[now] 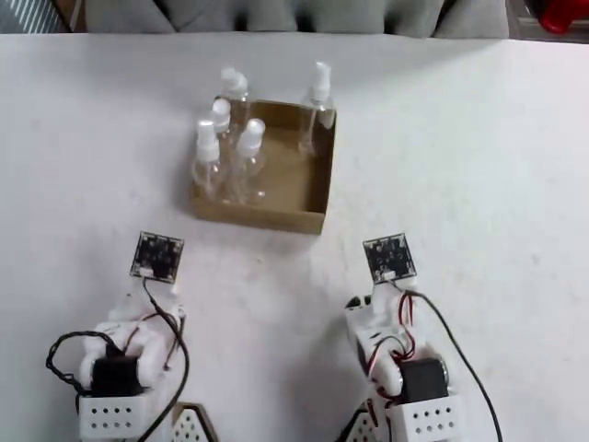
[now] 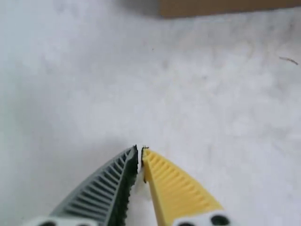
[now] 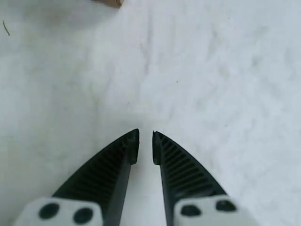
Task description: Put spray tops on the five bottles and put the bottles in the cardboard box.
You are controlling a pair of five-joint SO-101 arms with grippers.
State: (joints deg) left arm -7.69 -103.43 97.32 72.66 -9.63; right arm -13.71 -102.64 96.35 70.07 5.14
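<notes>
Across the counter [image 1: 460, 184], five spray-topped bottles [image 1: 230, 157] stand in the cardboard box [image 1: 296, 177]. My left hand [image 2: 140, 155] is pinched closed, empty; my right hand [image 3: 146, 141] a slit apart, empty. Looks finished; I'd park well clear of the box.

cardboard box [image 2: 225, 7] cut off at edge, arms [image 1: 115, 387] cropped below

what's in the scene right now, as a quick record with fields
bottles: five clear spray bottles, each with a spray top on, upright
bottle location: all inside the cardboard box
left gripper: shut, empty, above bare table
right gripper: narrow gap between the fingertips, empty, above bare table
arms: both on the near side of the table, apart from the box
task state: looks complete
</notes>
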